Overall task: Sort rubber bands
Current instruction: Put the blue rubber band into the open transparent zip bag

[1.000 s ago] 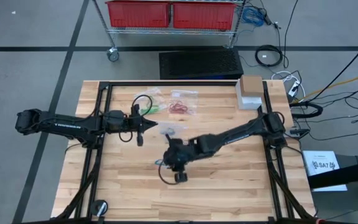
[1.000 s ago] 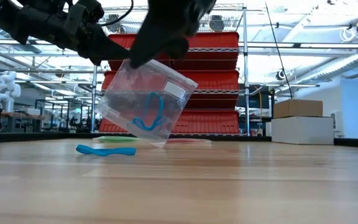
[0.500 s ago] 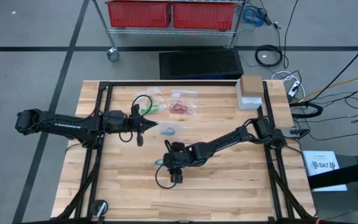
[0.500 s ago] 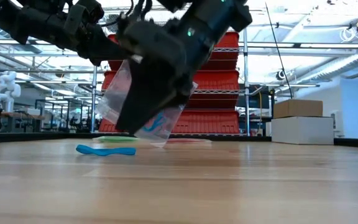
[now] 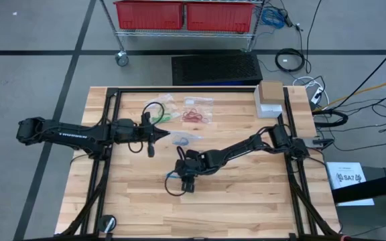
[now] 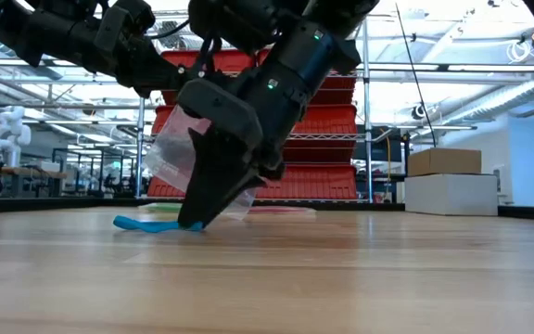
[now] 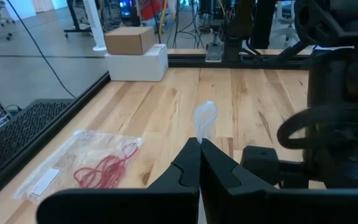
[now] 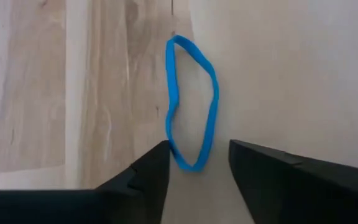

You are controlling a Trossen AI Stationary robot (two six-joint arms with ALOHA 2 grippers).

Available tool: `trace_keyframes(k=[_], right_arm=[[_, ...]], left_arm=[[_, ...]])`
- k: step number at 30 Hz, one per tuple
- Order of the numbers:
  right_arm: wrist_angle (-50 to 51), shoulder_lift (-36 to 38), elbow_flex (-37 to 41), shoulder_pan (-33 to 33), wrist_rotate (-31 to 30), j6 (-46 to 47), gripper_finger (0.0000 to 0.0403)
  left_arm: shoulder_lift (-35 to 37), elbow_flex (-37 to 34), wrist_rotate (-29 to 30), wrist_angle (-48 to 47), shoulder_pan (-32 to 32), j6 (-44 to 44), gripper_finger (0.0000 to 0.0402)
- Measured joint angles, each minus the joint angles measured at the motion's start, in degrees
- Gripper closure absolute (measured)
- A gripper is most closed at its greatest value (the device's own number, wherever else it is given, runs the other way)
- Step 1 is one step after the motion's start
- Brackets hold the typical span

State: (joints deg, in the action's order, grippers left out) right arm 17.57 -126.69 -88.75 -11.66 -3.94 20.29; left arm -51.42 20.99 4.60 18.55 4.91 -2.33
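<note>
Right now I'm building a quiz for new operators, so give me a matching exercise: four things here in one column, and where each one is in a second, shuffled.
1. loose blue rubber band
2. red rubber bands
3. raised small clear plastic bag
4. brown cardboard box

A. on top of the white box
B. pinched in the shut left hand
C. on the wooden table, framed by the open right hand
D. inside a clear bag lying flat

Pairs: 1-C, 2-D, 3-B, 4-A

Left arm: stretched across the table, level above it.
Left gripper (image 7: 199, 163): fingers pressed together.
Right arm: reaching to mid-table, wrist pitched down.
Right gripper (image 8: 197, 163): fingers parted, tips near the surface.
</note>
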Motion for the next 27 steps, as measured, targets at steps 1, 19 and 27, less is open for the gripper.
trace_keyframes(k=[1,19,27], right_arm=[[0.02,0.02,0.0,0.02,-0.01,0.07,0.0245],[18.13,4.4,-9.09,-2.77,-7.83,-6.48,0.0401],[36.69,4.79,-25.73,-4.28,-20.01,-12.05,0.0403]], left_arm=[[0.0,0.0,0.0,-0.04,0.0,0.0,0.04],[0.0,0.0,0.0,-0.15,0.0,0.05,0.04],[0.0,0.0,-0.01,-1.28,-0.04,0.55,0.04]])
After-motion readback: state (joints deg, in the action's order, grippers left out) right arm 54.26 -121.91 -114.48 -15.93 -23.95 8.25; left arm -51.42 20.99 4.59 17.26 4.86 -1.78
